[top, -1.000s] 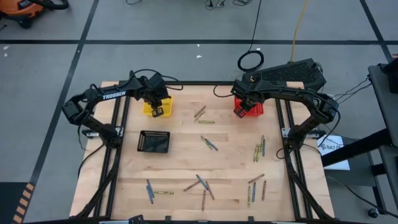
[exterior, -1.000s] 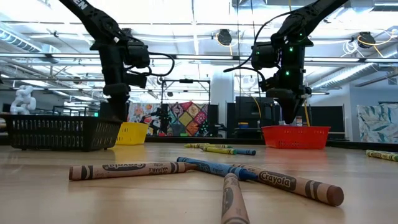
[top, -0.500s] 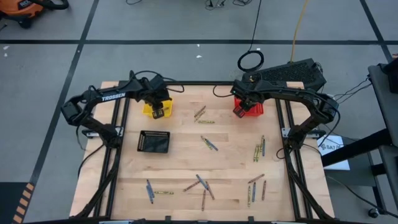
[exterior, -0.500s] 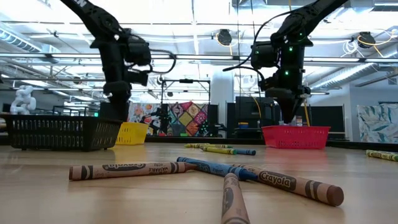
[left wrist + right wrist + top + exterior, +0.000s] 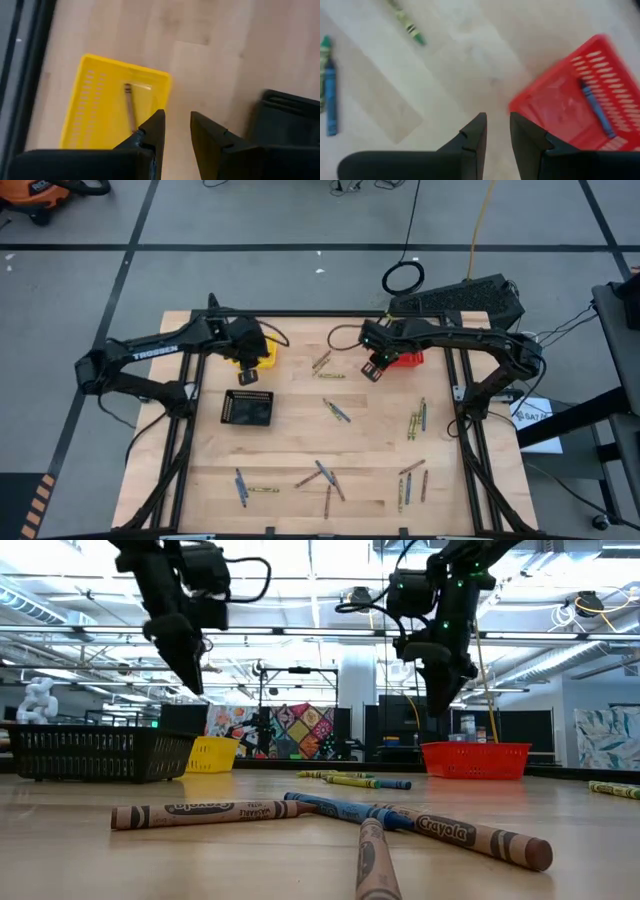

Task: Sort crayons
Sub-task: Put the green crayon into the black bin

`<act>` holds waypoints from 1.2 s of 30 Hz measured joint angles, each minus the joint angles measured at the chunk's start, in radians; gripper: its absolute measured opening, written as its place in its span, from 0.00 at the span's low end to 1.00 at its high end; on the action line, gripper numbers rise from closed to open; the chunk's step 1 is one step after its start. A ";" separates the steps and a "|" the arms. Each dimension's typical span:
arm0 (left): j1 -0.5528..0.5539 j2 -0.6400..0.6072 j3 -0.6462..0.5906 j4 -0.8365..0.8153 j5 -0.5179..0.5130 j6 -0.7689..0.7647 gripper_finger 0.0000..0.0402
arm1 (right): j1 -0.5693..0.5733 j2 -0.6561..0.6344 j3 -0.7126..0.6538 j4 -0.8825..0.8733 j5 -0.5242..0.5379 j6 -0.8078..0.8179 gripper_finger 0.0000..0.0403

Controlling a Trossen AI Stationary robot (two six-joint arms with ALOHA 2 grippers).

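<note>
Above the bench, my left jaws point(image 5: 172, 135) and right jaws point(image 5: 495, 135) have lifted, narrowly parted and empty, from the yellow basket point(image 5: 95, 100) and red basket point(image 5: 570, 100), each holding one delivered crayon.

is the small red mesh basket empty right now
No, the right wrist view shows one blue crayon lying inside the small red mesh basket.

A robotics lab or workshop: a wooden worktop point(image 5: 300, 450) on a grey concrete floor point(image 5: 90, 280) marked with black tape lines, exposed ceiling trusses point(image 5: 320, 632) and lights overhead, cables point(image 5: 404, 278) trailing behind.
</note>
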 joint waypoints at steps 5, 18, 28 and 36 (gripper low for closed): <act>-0.079 -0.033 0.000 -0.036 0.000 -0.053 0.22 | 0.077 0.000 0.000 -0.008 -0.018 0.062 0.18; -0.278 -0.034 0.000 -0.033 0.000 -0.158 0.22 | 0.197 0.000 0.000 0.024 -0.019 0.122 0.18; -0.425 -0.034 0.000 -0.032 0.064 -0.307 0.22 | 0.246 0.000 0.000 0.069 -0.019 0.133 0.18; -0.594 -0.034 0.000 -0.013 0.080 -0.450 0.22 | 0.247 0.000 0.000 0.079 -0.017 0.132 0.18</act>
